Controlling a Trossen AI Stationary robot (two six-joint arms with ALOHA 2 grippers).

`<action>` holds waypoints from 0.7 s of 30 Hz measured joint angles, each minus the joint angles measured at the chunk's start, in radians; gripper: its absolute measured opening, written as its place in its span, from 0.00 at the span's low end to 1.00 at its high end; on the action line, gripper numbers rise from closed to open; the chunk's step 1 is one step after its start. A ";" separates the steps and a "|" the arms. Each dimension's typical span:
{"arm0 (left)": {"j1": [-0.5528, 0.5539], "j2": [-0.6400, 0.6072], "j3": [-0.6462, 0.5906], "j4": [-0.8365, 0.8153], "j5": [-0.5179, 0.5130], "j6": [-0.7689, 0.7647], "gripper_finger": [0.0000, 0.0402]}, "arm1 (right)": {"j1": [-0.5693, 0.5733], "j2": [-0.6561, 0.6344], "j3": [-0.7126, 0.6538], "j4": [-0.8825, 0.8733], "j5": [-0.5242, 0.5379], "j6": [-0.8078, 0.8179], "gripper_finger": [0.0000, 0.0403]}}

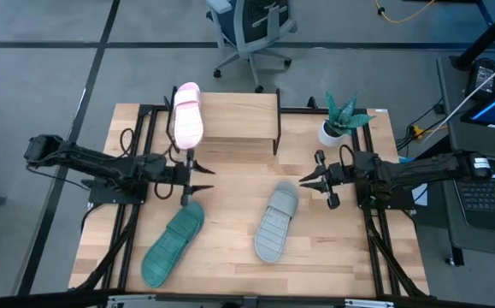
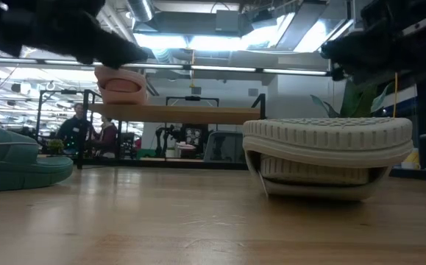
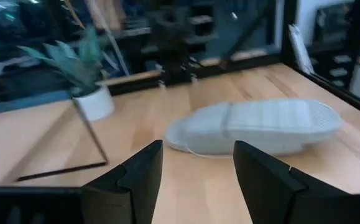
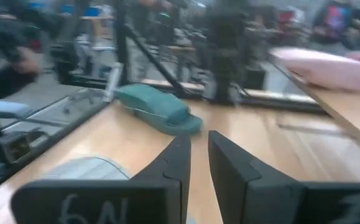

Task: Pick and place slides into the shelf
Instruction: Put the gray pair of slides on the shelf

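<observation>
a: which step is in hand?

b: the pink slide [image 1: 186, 115] lies already on the shelf [image 1: 238, 116], at its left end; the grey slide [image 1: 276, 224] and the teal slide [image 1: 173, 243] lie on the bench [image 1: 230, 197], in front of the shelf; so i judge the second pick is about to begin.

a: and the fingers?

b: the left gripper [image 1: 197, 182] hovers just in front of the shelf's left end, fingers released and holding nothing; the right gripper [image 1: 309, 181] hovers near the shelf's right leg, fingers almost closed and holding nothing; next, one gripper must come down over a slide, with its fingers open.

a: what is hard to see?

b: in the low view the grippers are dark shapes only; the teal slide is cut off there.
</observation>
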 joint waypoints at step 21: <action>0.082 -0.060 -0.218 0.259 0.095 -0.063 0.47 | 0.217 0.297 0.531 -0.566 0.274 -0.030 0.14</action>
